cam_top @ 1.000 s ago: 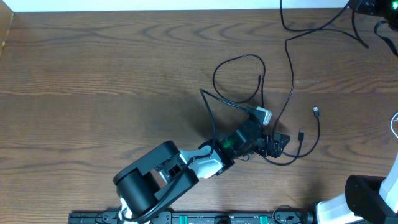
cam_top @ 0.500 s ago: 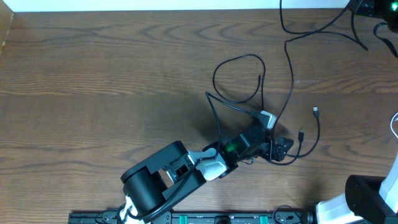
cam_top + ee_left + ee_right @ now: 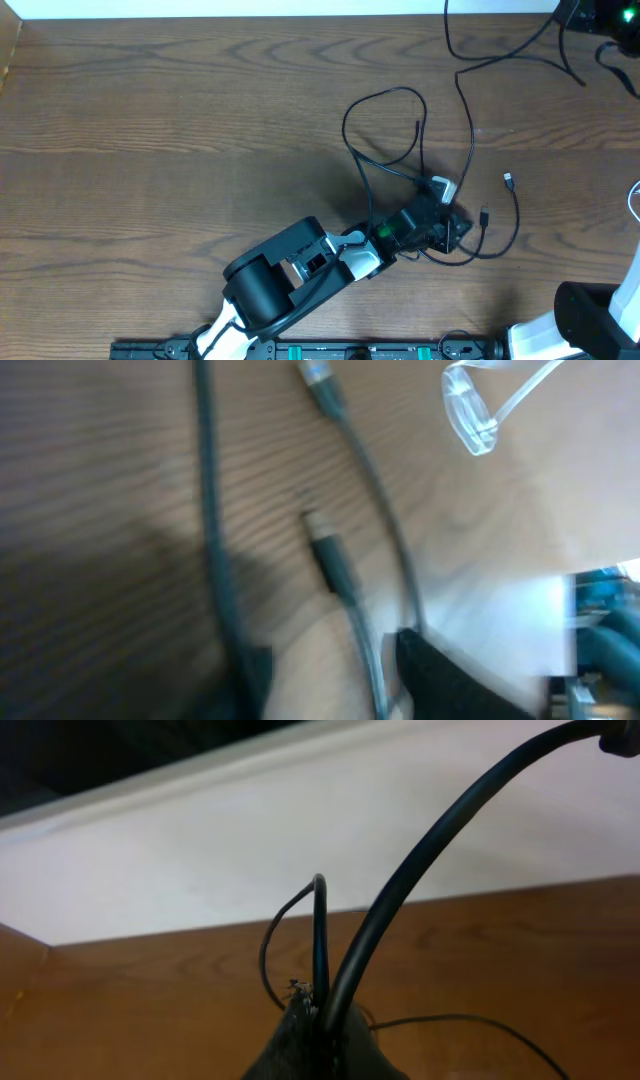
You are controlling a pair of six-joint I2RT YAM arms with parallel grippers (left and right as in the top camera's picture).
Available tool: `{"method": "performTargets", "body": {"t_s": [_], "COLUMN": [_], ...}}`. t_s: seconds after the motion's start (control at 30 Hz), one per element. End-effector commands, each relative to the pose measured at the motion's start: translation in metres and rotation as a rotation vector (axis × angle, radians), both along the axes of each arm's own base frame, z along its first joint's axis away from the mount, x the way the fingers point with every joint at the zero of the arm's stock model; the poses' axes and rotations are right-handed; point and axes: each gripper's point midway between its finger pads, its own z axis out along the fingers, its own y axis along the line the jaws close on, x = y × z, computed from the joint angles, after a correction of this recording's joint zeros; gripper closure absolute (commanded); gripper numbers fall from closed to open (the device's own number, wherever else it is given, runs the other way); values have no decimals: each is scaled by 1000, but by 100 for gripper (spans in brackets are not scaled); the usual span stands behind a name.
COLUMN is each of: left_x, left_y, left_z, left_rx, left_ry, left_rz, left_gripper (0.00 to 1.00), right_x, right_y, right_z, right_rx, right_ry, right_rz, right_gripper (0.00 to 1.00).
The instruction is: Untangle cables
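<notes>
Thin black cables (image 3: 384, 97) lie looped and crossed at the table's middle right, with small plug ends (image 3: 508, 180). My left gripper (image 3: 445, 222) is low over the tangle. In the blurred left wrist view its jaws stand narrowed but apart, with one thin cable (image 3: 372, 660) running between them close to the right finger (image 3: 440, 680). A plug (image 3: 330, 560) lies just ahead. My right gripper (image 3: 322, 1025) is shut on a thin black cable (image 3: 320, 930) at the far right corner (image 3: 580, 12); that cable trails back across the table (image 3: 465, 75).
A thick black arm cord (image 3: 430, 850) arcs past the right gripper. A white cord (image 3: 634, 200) curves at the right edge. The right arm's base (image 3: 590, 320) fills the near right corner. The table's far edge meets a white wall (image 3: 300, 810).
My left arm has slid right along the tangle. Its jaws have narrowed from wide open. The right gripper stays shut.
</notes>
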Motion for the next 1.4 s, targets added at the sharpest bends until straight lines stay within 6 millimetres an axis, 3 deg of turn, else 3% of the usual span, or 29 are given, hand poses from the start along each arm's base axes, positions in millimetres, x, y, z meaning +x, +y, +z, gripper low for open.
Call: {"method": "performTargets", "body": {"t_s": [0.0,0.13,0.23,0.37,0.57,0.7,0.77,0.9,1.1,1.27,1.37], "left_x": [1,22,46,75,104,112,119,139,163,172,174], "left_y": [0,23,45,63,88,99,106,125,152,164,166], "left_z": [-6,-11,0,42,115,143,148,147,147,146,146], "left_rx": [10,54,53,-34,-146,-188,-209,-272,-397,-496,-525], "left_ry": [18,74,101,77,-18,-51,-26,103,302,457,504], "left_rz": [-14,24,70,94,166,202,248,392,600,699,723], "left_gripper": [92,92,92,92,92,93,92,92,92,92,92], "right_x": [-11,-29,-54,-80,-80,-73,-74,-79,-81,-78,-79], "right_y": [-1,-12,-13,-10,10,35,53,66,98,110,125], "right_z": [-2,-35,-68,-111,-167,-203,-219,-250,-274,-299,-304], "right_rx": [4,-30,-36,-1,79,121,145,129,118,66,73], "right_ry": [28,183,355,577,757,803,818,857,799,747,709], "right_rz": [-15,-76,-81,-96,-9,129,232,307,518,599,668], "right_gripper": [99,99,99,99,99,99,99,99,99,99,99]}}
